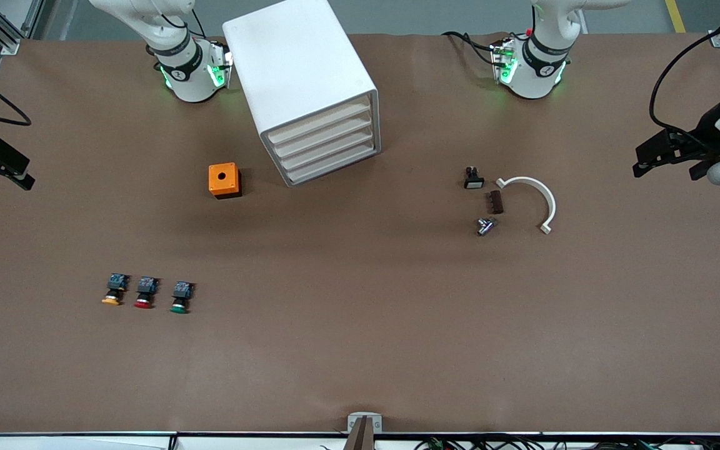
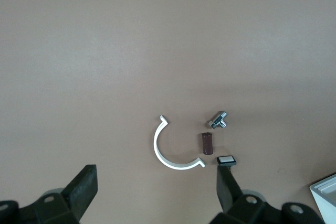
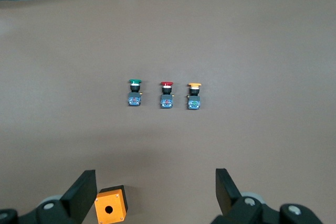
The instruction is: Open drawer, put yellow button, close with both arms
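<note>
The white cabinet (image 1: 300, 69) stands between the arm bases, and its top drawer (image 1: 319, 122) is shut like the three below it. The yellow button (image 1: 113, 291) lies on the table toward the right arm's end, beside a red-capped button (image 1: 145, 292) and a green-capped button (image 1: 181, 297). It also shows in the right wrist view (image 3: 194, 96). My right gripper (image 3: 155, 188) is open and empty, up over the right arm's end of the table (image 1: 7, 172). My left gripper (image 2: 156, 184) is open and empty, up over the left arm's end (image 1: 647, 159).
An orange box with a hole (image 1: 224, 180) sits beside the cabinet, toward the right arm's end. A white C-shaped clip (image 1: 538, 200), a brown block (image 1: 495, 201), a metal fitting (image 1: 485, 226) and a small black part (image 1: 473, 179) lie toward the left arm's end.
</note>
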Robot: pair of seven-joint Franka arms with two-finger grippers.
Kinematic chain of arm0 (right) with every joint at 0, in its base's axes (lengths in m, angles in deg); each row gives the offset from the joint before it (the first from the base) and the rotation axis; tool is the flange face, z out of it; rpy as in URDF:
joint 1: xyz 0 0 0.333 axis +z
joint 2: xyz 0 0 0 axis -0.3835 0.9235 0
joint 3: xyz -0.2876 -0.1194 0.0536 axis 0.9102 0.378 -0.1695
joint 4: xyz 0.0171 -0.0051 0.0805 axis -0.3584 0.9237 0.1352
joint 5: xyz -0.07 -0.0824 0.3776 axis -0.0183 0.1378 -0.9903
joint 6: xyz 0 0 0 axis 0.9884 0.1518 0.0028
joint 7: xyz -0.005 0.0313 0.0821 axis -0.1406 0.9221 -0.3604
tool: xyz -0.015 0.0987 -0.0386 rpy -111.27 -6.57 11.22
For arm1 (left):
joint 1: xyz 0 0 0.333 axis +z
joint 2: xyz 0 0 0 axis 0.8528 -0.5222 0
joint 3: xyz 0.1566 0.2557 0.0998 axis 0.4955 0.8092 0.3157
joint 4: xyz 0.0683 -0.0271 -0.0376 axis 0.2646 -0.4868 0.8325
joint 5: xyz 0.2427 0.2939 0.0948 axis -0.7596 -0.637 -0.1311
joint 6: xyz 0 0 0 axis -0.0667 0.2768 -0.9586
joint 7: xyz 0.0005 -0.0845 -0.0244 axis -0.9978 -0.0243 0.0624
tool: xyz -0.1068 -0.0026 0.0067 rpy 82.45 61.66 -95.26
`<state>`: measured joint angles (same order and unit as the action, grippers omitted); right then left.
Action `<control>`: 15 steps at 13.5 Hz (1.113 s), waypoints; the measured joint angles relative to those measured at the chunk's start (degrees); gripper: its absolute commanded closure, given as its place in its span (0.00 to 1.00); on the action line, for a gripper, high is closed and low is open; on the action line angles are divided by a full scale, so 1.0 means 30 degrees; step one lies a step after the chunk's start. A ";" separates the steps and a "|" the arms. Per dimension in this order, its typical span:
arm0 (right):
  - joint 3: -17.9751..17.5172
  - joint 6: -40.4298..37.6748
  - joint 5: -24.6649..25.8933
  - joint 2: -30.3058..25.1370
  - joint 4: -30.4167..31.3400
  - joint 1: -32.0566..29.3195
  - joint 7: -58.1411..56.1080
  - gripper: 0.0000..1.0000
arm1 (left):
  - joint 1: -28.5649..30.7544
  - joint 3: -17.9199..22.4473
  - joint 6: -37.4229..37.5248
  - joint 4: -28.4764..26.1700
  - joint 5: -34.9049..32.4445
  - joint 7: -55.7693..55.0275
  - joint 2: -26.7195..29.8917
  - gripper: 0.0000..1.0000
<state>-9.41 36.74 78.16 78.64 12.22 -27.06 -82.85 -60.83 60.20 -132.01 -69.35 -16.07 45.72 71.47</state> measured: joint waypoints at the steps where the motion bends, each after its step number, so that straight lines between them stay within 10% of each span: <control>1: 0.0000 0.0000 0.0000 0.0000 0.0000 0.0000 0.0000 0.00 | 0.0000 0.0000 0.0000 0.0000 0.0000 0.0000 0.0000 0.00; 15: 0.0092 0.1161 0.0000 0.3360 0.0300 -0.0144 -0.0002 0.00 | -0.0253 -0.0176 0.0106 -0.0241 0.0000 -0.0056 -0.2589 0.00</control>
<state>-9.14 40.22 78.16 88.72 13.12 -27.49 -82.86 -61.59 59.67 -131.69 -70.08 -16.07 45.55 63.70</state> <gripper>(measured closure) 0.000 0.000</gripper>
